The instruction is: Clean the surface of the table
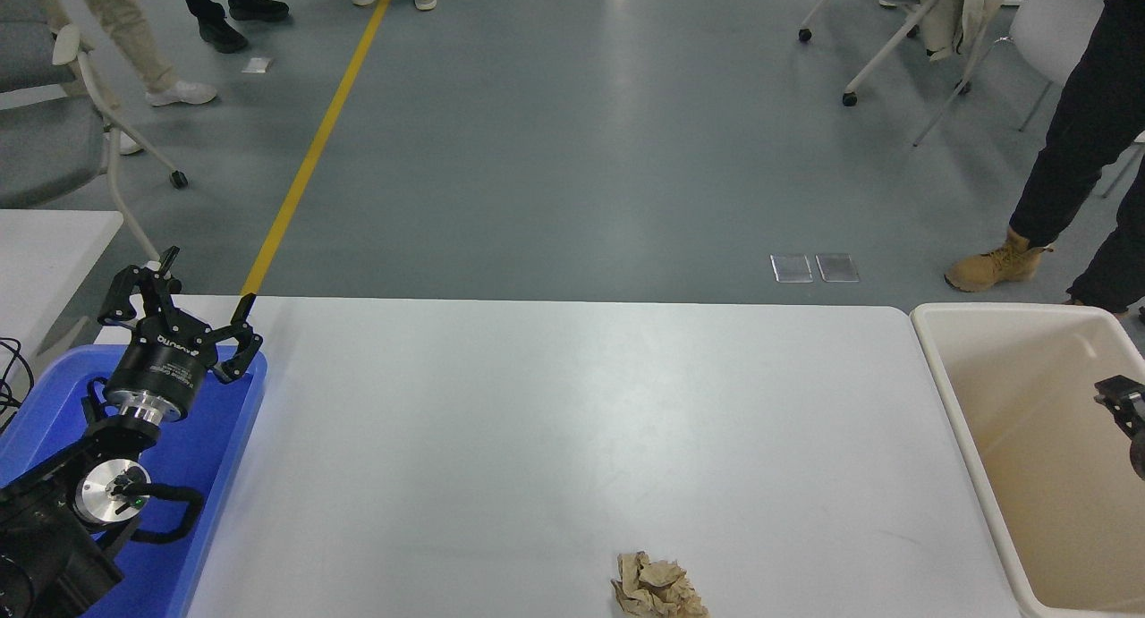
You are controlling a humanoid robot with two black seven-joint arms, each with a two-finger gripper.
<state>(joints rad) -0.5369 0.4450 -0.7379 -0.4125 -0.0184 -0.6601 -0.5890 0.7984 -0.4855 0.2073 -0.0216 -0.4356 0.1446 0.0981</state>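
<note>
The table surface (555,421) is a wide white top filling the middle of the head view. A crumpled ball of brown paper (657,588) lies on it at the near edge, right of centre. My left gripper (207,281) is parked at the lower left above a blue tray, open and holding nothing. Only a small black part of my right gripper (1123,396) shows at the right edge, over the beige bin and far from the paper.
A beige plastic bin (948,368) stands against the table's right end. A blue tray (215,439) sits at the left end under my left arm. A smaller white table (45,242) is at far left. A person's legs (1064,171) stand beyond the bin.
</note>
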